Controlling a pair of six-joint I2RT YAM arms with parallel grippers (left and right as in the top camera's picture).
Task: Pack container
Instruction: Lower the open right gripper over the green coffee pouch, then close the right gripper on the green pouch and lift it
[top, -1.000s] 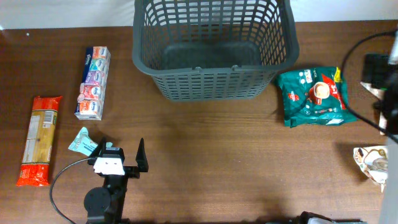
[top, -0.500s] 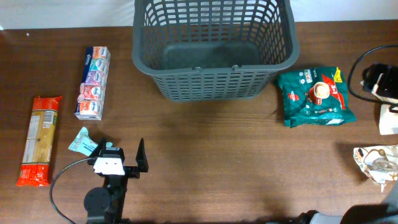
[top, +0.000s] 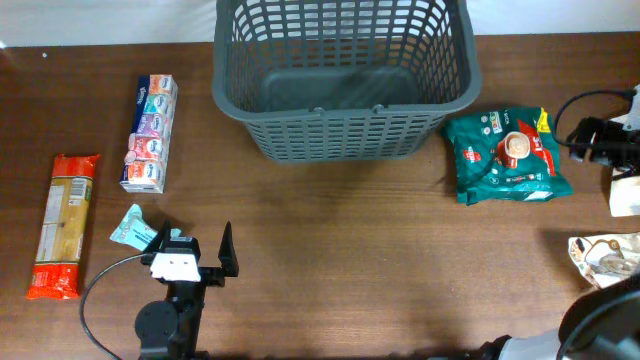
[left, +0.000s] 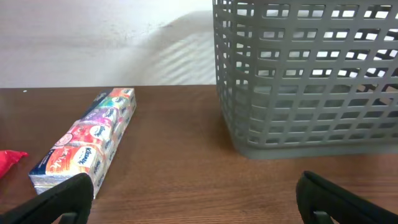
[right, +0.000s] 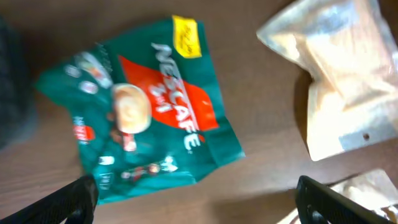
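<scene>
The container, a large dark grey lattice basket, stands empty at the back middle; it also fills the right of the left wrist view. A green Nescafe bag lies flat to its right and shows in the right wrist view. My right gripper is open and empty, above the table just right of the bag. My left gripper is open and empty near the front left, facing the basket.
A colourful tissue pack, a red-ended pasta packet and a small teal packet lie at the left. A pale pouch and a crumpled packet lie at the right edge.
My right arm has swung, and its gripper now sits just right of the green bag. The left arm and all packets have not moved.
</scene>
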